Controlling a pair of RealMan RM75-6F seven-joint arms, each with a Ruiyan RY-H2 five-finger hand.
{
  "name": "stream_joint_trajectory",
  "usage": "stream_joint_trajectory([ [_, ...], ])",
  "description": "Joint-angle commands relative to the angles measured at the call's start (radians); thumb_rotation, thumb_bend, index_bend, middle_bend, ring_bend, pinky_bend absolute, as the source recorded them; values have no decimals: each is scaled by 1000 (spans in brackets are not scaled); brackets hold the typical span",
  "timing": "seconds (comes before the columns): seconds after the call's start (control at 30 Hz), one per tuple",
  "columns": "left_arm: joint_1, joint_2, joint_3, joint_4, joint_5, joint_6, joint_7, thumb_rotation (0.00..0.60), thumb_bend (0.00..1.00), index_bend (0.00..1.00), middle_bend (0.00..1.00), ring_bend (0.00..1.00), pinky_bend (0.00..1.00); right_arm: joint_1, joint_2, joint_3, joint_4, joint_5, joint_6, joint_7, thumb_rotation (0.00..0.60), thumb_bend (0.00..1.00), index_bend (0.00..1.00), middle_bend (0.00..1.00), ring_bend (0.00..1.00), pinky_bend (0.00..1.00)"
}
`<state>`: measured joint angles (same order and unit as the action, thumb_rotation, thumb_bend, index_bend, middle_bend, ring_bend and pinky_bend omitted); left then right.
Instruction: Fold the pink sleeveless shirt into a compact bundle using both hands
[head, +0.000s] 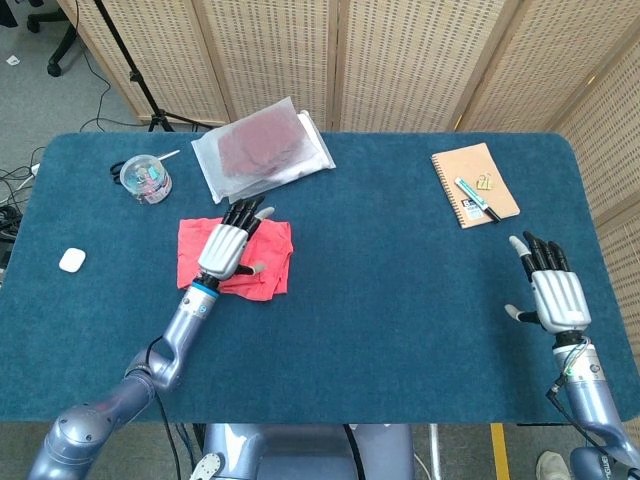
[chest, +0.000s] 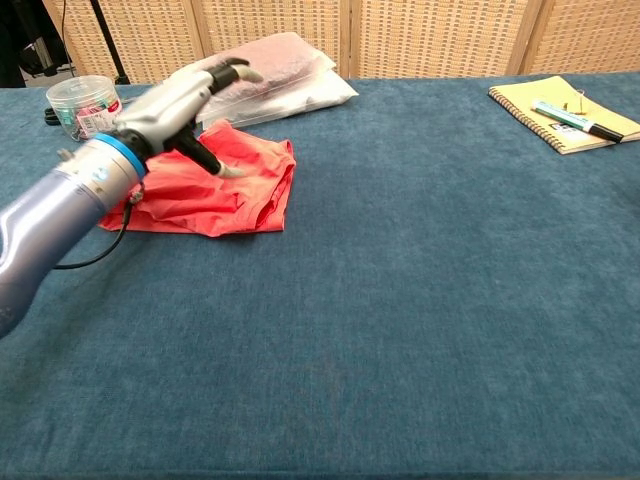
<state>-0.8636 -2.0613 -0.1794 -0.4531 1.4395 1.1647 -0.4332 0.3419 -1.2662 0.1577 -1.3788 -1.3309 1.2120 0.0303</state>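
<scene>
Near the worktop's (head: 400, 300) left side lies the folded pink shirt (head: 272, 262), left hand (head: 222, 250) above it, fingers spread, holding nothing. Broad bare surface extends rightward from the shirt to the right hand (head: 553, 292), spread, visible in the head view only.

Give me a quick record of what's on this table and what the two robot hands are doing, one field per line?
Shirt: pink shirt, already folded into a bundle, on the table's left half
Left hand: left hand above the shirt, fingers extended, holding nothing
Right hand: right hand at the table's right edge, fingers spread, holding nothing
Behind the shirt: clear bag with a dark red item inside
Far left: plastic jar; small white object near the edge
Far right: notebook with a pen on it
Surface: blue table
</scene>
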Motion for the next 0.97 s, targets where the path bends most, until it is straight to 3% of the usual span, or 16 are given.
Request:
stream_joint_trajectory([
  [0.03,34,56,-2,-47,1,39,5,600,0,0,0,0,0,0,0,-1,-2,-2,2,-3,600,0,0,0,0,0],
  [0.17,94,139,7,-123,-1,88,48,600,0,0,0,0,0,-2,3,-3,-9,-10,9,-5,600,0,0,0,0,0],
  [0.47,303,453,41,-476,-38,186,132,600,0,0,0,0,0,-11,17,-11,-42,-43,39,1,600,0,0,0,0,0],
  [0.77,440,604,43,-694,-77,277,178,600,0,0,0,0,0,-18,27,-20,-65,-72,64,0,600,0,0,0,0,0],
  [0.97,548,692,67,-872,-99,377,340,600,0,0,0,0,0,-34,8,-10,-56,-78,126,-64,600,0,0,0,0,0],
])
